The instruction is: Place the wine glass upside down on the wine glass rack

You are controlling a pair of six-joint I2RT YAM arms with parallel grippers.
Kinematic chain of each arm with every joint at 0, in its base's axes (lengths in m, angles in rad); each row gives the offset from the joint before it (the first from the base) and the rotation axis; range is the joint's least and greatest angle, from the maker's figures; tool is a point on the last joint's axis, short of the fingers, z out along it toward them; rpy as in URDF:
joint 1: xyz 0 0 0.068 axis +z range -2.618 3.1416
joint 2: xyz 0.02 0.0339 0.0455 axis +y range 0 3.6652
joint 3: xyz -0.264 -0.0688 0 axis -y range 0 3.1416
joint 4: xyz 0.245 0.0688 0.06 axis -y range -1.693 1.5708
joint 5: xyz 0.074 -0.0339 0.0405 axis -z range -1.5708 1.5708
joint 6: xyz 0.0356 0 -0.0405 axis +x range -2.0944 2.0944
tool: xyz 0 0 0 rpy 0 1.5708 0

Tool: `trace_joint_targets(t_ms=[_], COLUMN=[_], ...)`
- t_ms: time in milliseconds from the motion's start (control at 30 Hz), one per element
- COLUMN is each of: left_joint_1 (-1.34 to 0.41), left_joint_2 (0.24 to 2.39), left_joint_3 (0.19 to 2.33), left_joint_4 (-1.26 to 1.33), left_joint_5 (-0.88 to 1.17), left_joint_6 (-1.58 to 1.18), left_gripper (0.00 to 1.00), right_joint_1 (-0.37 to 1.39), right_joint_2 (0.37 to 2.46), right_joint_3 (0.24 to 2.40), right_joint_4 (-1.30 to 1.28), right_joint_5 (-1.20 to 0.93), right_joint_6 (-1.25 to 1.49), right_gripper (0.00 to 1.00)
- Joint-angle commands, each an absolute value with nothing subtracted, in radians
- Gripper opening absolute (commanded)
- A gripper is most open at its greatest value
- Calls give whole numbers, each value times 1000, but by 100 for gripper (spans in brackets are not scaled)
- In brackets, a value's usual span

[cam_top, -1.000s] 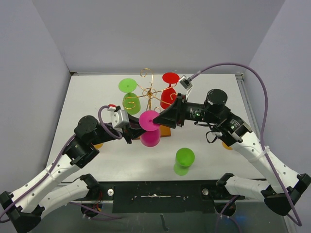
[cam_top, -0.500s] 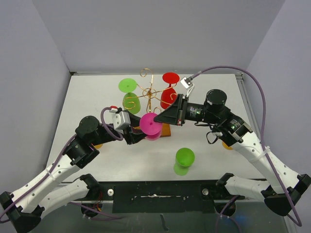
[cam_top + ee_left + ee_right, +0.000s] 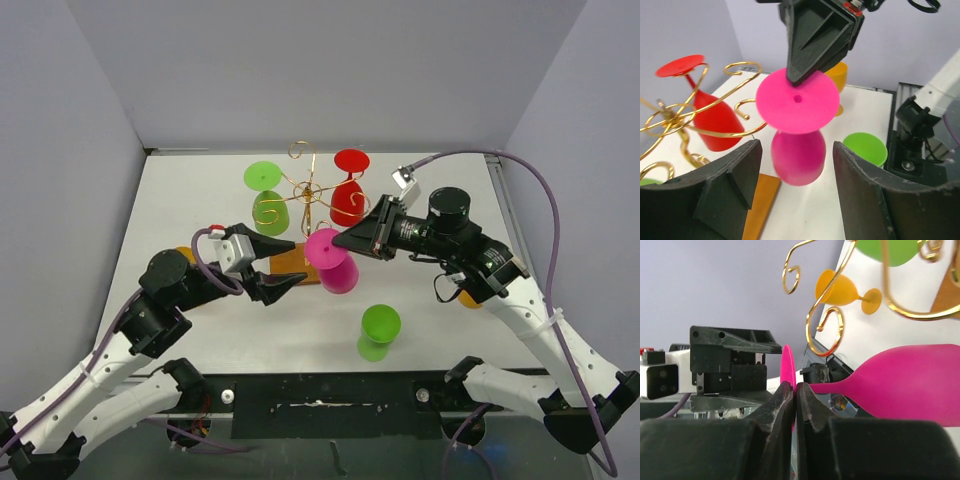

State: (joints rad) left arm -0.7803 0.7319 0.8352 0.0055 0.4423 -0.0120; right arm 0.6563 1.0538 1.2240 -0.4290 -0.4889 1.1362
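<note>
**A:** Where was the pink plastic wine glass (image 3: pixel 340 272)?

**B:** In the air just near and right of the gold wire wine glass rack (image 3: pixel 308 190), foot up and bowl down, somewhat tilted. It was not on any scroll arm. The right gripper (image 3: pixel 791 389) carried it, fingers (image 3: pixel 780 405) pressed together on the rim of the flat foot.

**A:** Why by the foot?

**B:** I'd judge it left the stem free to slide into a curl, so the foot could rest on the wire.

**A:** And the left gripper (image 3: pixel 296 262)?

**B:** Its fingers (image 3: pixel 730 185) were spread wide, one on either side of the glass in its own view. They touched nothing and hung over the rack's brown wooden base (image 3: pixel 762 200).

**A:** What did the rack hold?

**B:** Two inverted glasses: a red one (image 3: pixel 348 195) far right and a green one (image 3: pixel 268 205) far left. Another green glass (image 3: pixel 380 325) stood on the table, near right. I saw nothing in any bowl, though the pink bowl's mouth was hidden.
</note>
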Motion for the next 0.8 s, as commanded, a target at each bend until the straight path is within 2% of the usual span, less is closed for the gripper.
trace_joint_targets(t_ms=[0,233,467,767], left_joint_1=[-785,-784,-783,-784], left_joint_2=[657,544,449,433], left_joint_3=[801,720,662,661], left_joint_4=[46,141,203,191], left_joint_5=[277,127,84,54], left_joint_6=[8,-9,-19,-20], left_gripper=[58,60,61,62], right_joint_1=[597,512,484,481], right_joint_2=[1001,988,1047,1100], right_joint_3=[1206,1207,1223,1255], right_joint_4=[-435,-399,-303,-237], right_joint_5=[-442,-408,-444,-468], right_joint_6=[1165,1170,1183,1196], right_gripper=[0,0,0,0])
